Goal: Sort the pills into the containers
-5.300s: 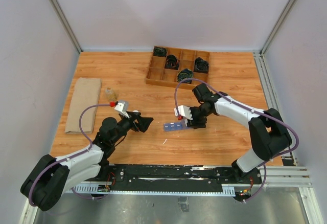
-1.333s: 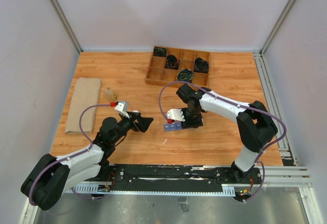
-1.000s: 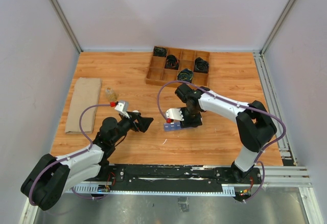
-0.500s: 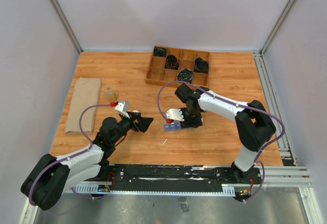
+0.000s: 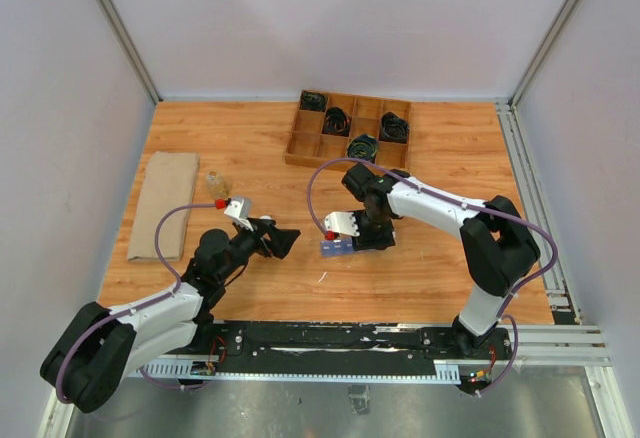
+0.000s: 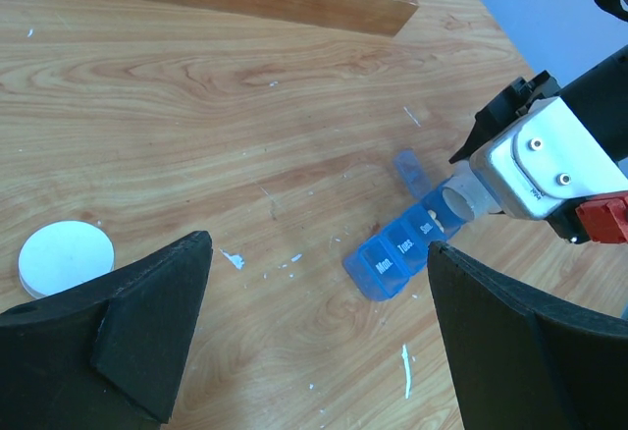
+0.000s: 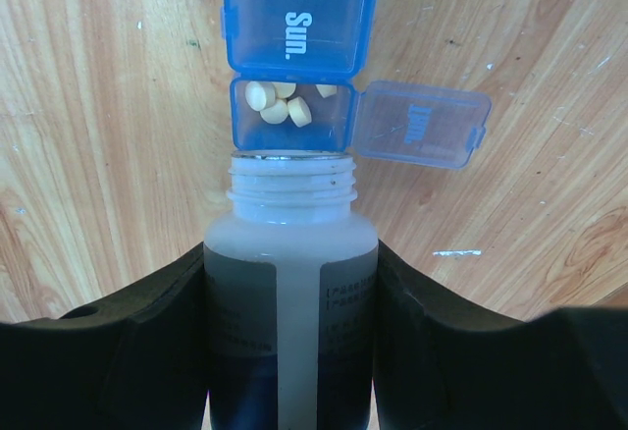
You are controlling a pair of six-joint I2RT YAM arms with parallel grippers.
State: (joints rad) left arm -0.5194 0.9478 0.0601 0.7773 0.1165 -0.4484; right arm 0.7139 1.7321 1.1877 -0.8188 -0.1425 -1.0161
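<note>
The pour is under way. The right gripper [image 7: 291, 351] has its jaws clamped on the sides of an uncapped pill bottle [image 7: 290, 224]. The bottle is tipped so that its mouth sits at the lip of the one open compartment [image 7: 334, 121] of the blue pill organizer [image 7: 297, 18]. A few pale tablets [image 7: 276, 104] already lie in that cell, whose lid [image 7: 420, 124] is swung out to the side. The neighbouring "Sun." cell is closed.

The organizer lies near the middle of the table [image 5: 250, 148], somewhat toward the near edge. The left gripper [image 6: 319, 283] hovers nearer the left edge with its jaws wide apart and nothing between them.

Next, I judge, the bottle must be tipped back upright before more tablets spill out. Then another lid must be flipped open (the "Mon" and "Tue" cells look closed), a job for the free left gripper.

There is open wood on every side of the strip. The wooden tray of cables [image 5: 350, 128] sits well apart at the far edge, the folded cloth [image 5: 165, 203] lies along the left edge, and a loose white cap [image 6: 66, 258] lies on the left arm's side.
</note>
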